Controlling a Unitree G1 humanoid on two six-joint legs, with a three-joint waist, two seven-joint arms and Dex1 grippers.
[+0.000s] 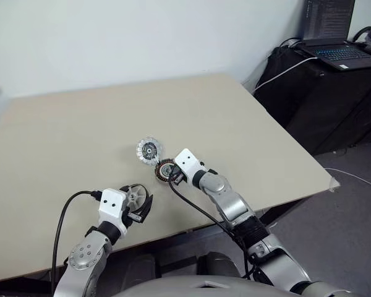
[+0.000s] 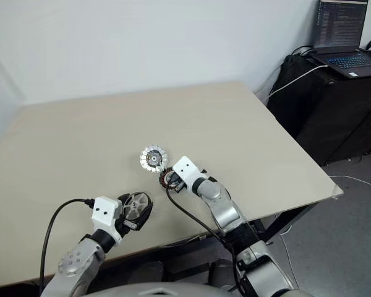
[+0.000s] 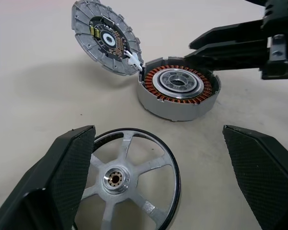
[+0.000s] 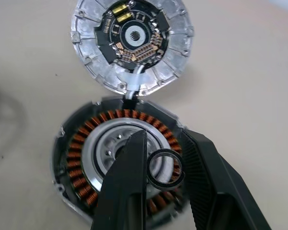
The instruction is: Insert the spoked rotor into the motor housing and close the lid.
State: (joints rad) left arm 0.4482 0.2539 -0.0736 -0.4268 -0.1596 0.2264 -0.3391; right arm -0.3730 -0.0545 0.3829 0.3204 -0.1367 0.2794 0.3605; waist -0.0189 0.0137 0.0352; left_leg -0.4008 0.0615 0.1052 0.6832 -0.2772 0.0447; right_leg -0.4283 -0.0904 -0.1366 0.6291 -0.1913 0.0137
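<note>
On the beige table [image 1: 80, 124] near its front edge, the motor housing [image 4: 122, 160] lies face up with copper windings exposed, the lid [image 4: 132, 43] touching it at twelve o'clock, circuit side up. Right gripper [image 4: 165, 170] hangs over the housing's centre, fingers pinched on a small dark ring [image 4: 166, 167]; judgement: lower it square onto the hub, level. Left gripper [image 3: 163, 177], jaws wide apart, straddles the spoked rotor [image 3: 127, 184] lying flat at the housing's seven o'clock, not gripped
</note>
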